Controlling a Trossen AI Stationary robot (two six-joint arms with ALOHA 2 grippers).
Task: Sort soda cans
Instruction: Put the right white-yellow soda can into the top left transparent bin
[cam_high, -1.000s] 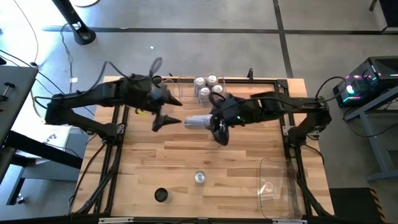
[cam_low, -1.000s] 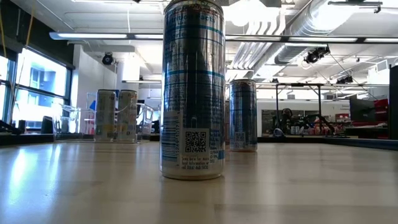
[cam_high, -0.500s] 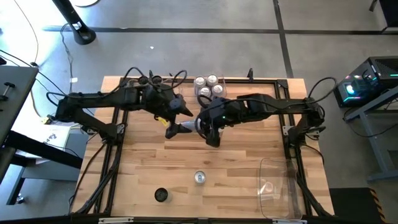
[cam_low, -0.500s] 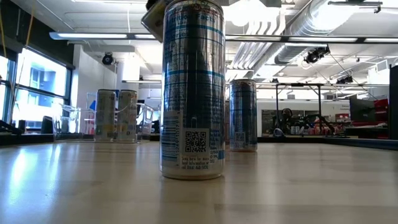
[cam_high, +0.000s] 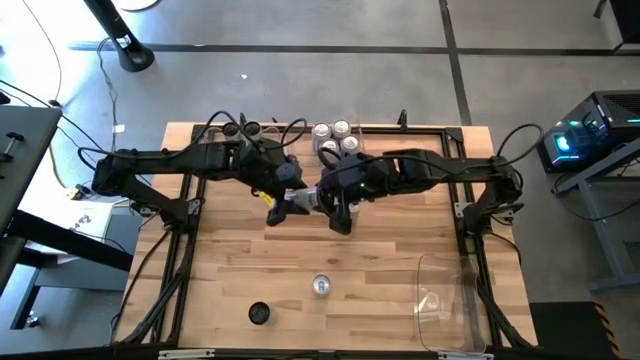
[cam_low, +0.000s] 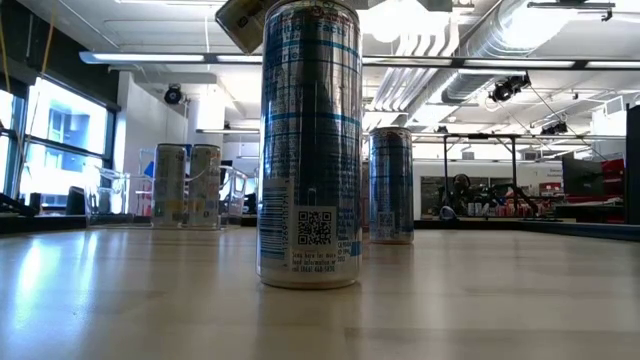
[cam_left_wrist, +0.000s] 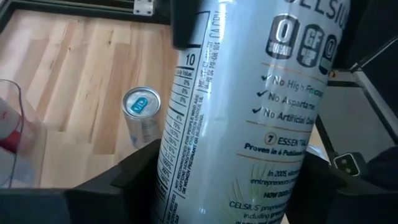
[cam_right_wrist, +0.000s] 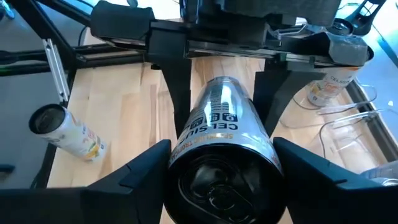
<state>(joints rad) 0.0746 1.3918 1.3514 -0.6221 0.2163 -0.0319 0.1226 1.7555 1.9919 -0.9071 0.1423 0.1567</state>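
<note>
overhead, table-level, two close wrist views

The held can (cam_left_wrist: 249, 112) reads "CELSIUS", "No High Fructose", "No Aspartame", "7 ESSENTIAL"; the nearest bench can (cam_low: 310, 150) carries a QR code.

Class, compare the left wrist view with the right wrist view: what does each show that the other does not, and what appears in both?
Only the left wrist view shows a blue-tabbed can standing upright on the wooden table.

Only the right wrist view shows a can off to one side and another can near clear plastic bins.

Both show the Celsius can being passed between the arms, with the left gripper and right gripper both on it.
</note>
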